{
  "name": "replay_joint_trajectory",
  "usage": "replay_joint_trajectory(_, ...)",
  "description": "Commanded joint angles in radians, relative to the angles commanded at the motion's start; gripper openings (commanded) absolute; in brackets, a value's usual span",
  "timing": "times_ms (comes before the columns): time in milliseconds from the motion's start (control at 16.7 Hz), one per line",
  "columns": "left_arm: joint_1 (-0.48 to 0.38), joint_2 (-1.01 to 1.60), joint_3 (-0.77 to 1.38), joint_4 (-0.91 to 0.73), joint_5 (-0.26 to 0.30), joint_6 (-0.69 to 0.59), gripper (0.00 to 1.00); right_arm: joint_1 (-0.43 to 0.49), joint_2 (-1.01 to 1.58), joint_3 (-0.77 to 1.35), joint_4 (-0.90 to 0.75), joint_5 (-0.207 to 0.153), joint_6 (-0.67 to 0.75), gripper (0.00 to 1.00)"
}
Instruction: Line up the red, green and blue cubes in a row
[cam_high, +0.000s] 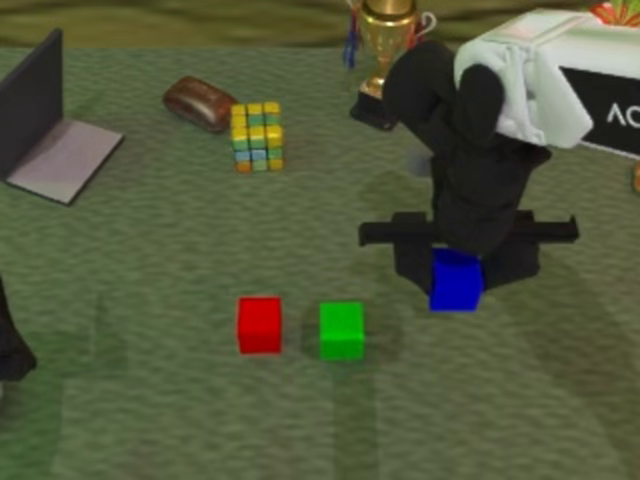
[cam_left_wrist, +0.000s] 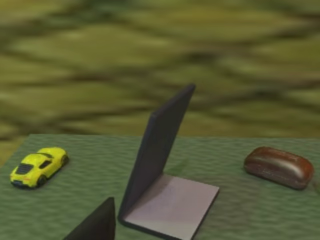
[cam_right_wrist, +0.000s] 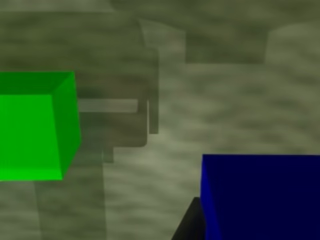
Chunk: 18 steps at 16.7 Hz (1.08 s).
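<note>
Right gripper (cam_high: 457, 262) grasping blue cube (cam_high: 456, 281) above counter, mid-right — risk: clipping green cube (cam_high: 342, 330) on lowering, breaking row with red cube (cam_high: 259, 324).

The red cube (cam_high: 259, 324) is sitting flat on the green tabletop (cam_high: 150, 400), toward the near middle. The green cube (cam_high: 341, 330) is resting just to its right, close beside it with a narrow gap, the two roughly level in a row. The blue cube (cam_high: 456, 279) is held in the air further right and slightly farther back, out of line with the others, its top tucked under the right hand (cam_high: 462, 252). The red and green cubes are sitting squarely, faces plain and uniformly coloured.
</note>
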Motion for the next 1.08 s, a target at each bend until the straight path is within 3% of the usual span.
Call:
replay_joint_trajectory(240,0.0,0.0,0.0,0.0,0.0,0.0,1.0,-0.003,0.011,-0.01,0.019,-0.003,0.0,0.0)
replay_joint_trajectory(660,0.0,0.0,0.0,0.0,0.0,0.0,1.0,0.001,0.093,-0.146,0.24,0.0,0.002,0.0)
replay_joint_trajectory(900,0.0,0.0,0.0,0.0,0.0,0.0,1.0,0.001,0.097,-0.15,0.247,0.001,0.003,0.0)
replay_joint_trajectory(1080,0.0,0.0,0.0,0.0,0.0,0.0,1.0,0.001,0.097,-0.15,0.247,0.001,0.003,0.23)
